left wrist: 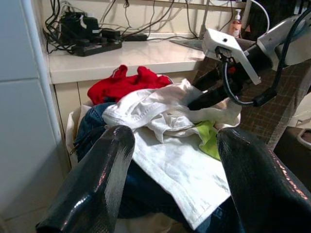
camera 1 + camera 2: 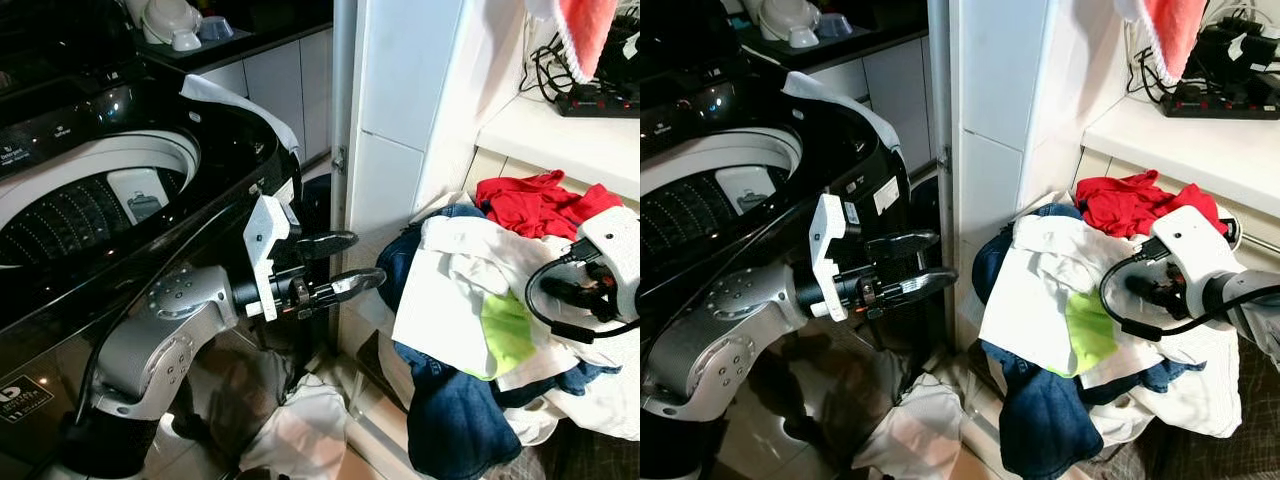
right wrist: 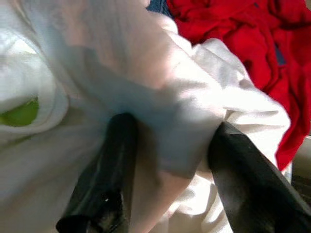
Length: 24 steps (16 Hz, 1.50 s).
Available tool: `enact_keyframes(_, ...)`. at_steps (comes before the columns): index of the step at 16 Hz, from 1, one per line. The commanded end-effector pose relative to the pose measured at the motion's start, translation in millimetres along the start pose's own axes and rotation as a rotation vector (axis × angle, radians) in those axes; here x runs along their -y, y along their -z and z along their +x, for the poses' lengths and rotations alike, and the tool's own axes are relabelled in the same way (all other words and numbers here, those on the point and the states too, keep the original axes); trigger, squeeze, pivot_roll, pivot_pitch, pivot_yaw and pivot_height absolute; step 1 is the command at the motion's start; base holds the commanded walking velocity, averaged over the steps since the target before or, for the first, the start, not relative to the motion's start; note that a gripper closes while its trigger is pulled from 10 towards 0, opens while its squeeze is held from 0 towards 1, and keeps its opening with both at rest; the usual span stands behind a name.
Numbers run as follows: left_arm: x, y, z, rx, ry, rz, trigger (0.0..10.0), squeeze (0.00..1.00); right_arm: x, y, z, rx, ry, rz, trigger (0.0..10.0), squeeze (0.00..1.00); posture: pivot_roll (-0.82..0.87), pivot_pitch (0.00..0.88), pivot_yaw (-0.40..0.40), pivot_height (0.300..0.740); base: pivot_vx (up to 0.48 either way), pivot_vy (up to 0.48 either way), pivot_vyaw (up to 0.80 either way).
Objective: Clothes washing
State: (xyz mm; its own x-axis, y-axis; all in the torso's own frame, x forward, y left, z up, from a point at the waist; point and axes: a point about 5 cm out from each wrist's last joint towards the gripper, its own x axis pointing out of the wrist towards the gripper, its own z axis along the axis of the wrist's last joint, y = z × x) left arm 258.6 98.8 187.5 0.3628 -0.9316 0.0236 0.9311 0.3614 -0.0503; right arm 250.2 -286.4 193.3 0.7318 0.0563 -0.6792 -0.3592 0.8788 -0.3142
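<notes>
The white cloth (image 2: 470, 275) lies on top of the laundry pile (image 2: 480, 400), draped over denim (image 2: 455, 425) with a red garment (image 2: 540, 200) behind it, to the right of the washer (image 2: 100, 200) and below the bench (image 2: 590, 140). A fold of that cloth bunches up between the right gripper's (image 3: 167, 160) two fingers, which straddle it, spread, not yet closed; in the head views that gripper (image 2: 1155, 290) is pushed into the top of the pile from the right. So the right arm is the one at the cloth, and closing on the fold looks like the next move. The drum (image 2: 70, 215) lies well to the left of the pile. The left gripper (image 2: 335, 265) hangs between washer and pile, fingers spread and empty, pointing at the clothes but apart from them.
</notes>
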Motion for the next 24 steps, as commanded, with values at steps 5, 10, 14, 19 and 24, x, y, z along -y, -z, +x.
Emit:
enact_keyframes(5,-3.7,-8.0,-4.3,0.010,-0.035,0.022,10.0,0.00,5.4,-15.1,-7.3,0.146,-0.043,0.127,0.0,0.00,0.02,0.000,0.040,0.740,0.000,0.000,0.00)
enact_keyframes(10,-23.4,-34.7,1.0,0.125,-0.172,0.080,10.0,0.00,2.1,-78.2,-43.4,0.548,-0.219,0.264,0.0,0.00,0.00,0.000,0.053,0.740,0.000,0.000,0.00)
enact_keyframes(14,-40.6,-94.7,16.0,0.405,-0.287,0.125,10.0,1.00,-18.3,-159.2,-68.2,0.951,-0.513,0.370,0.0,0.00,0.00,0.000,0.041,0.740,0.000,0.000,0.00)
enact_keyframes(19,-25.5,-83.2,46.3,0.321,-0.197,0.137,10.0,1.00,-46.8,-181.5,-57.2,0.906,-0.544,0.337,0.0,0.00,0.01,0.000,0.023,0.740,0.000,0.000,0.00)
enact_keyframes(24,-37.0,-39.4,8.9,0.076,-0.262,0.192,10.0,0.00,-5.3,-118.8,-48.5,0.574,-0.167,0.136,10.0,1.00,0.00,0.000,0.032,0.740,0.000,0.000,0.00)
